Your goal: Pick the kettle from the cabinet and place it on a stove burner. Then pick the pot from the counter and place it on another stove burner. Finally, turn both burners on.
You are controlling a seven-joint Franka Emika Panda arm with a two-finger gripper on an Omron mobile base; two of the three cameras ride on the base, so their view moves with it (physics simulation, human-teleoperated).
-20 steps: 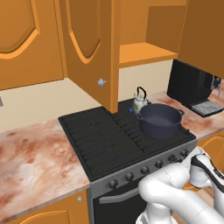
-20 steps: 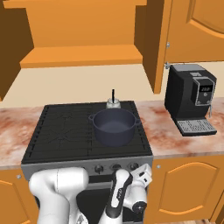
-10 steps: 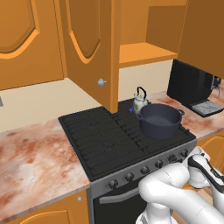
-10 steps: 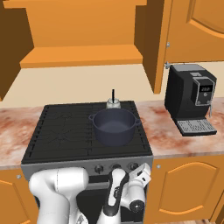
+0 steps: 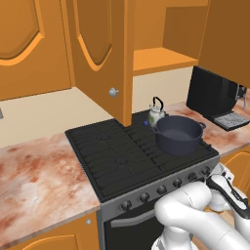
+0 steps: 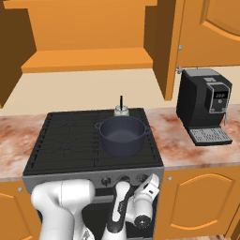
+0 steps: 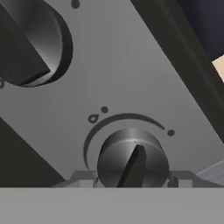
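The pot sits on the right front burner of the cooktop, the kettle just behind it. A coffee machine stands on the worktop to the right; the cabinet hangs above, its shelf behind

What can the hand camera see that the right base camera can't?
The hand view looks close at one round stove knob, with the ridge on it and the small marks curving around it; the gripper sits on either side of that knob, and part of a second knob is above. The right base view takes in the pot and the kettle on the burners, the open cabinet and a black coffee machine. Both see the stove's grey knob panel.
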